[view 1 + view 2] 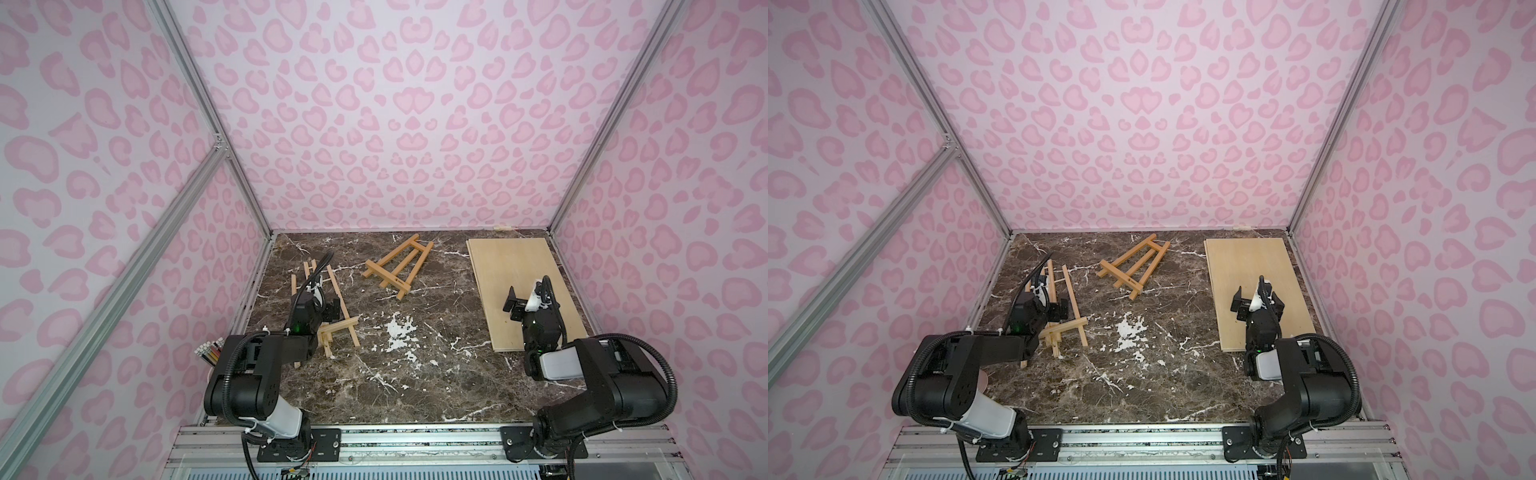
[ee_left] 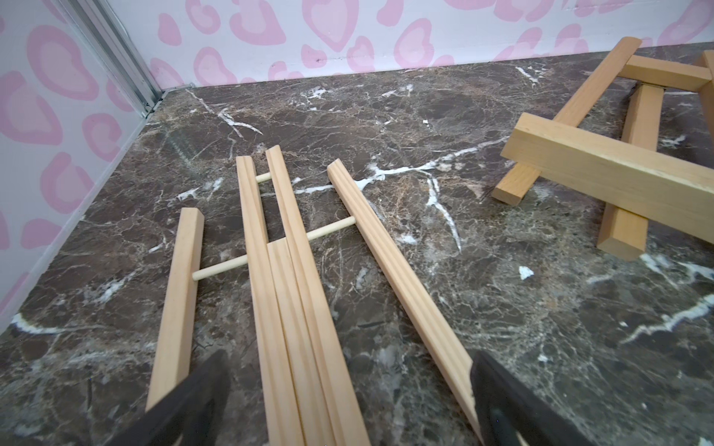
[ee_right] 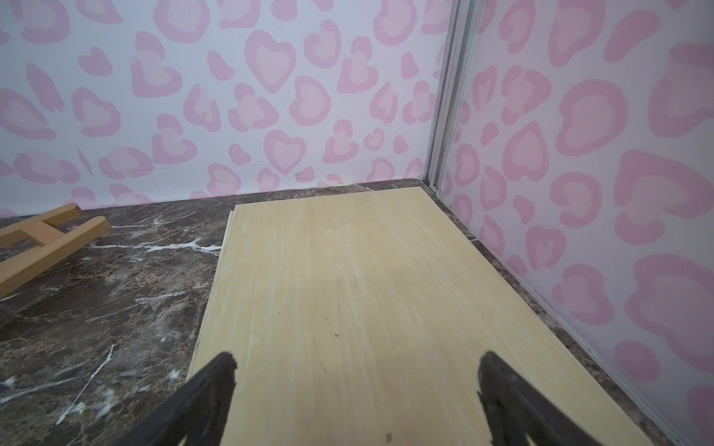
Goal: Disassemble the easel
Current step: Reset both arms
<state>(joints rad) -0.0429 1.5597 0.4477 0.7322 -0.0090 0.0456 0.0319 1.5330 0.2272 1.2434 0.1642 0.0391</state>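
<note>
Left gripper [image 2: 349, 367] spread wide and empty, sitting over the pale easel [image 2: 286, 293], which lies flat directly beneath it. The outer slats line up with the two fingertips, so it looks staged for a pinch across the frame. The easel is thin grooved light-wood slats with angle-cut ends, pinned by round dowels [image 2: 220, 268]. Ahead and to the gripper's right is a second easel [image 2: 618, 170], chunkier square bars in honey-toned wood, also flat. Right gripper [image 3: 357, 359] open, nothing in it, over a smooth plywood board [image 3: 347, 289], probably the drop zone. Tabletop [image 1: 415, 374] is dark veined marble and looks slick.
</note>
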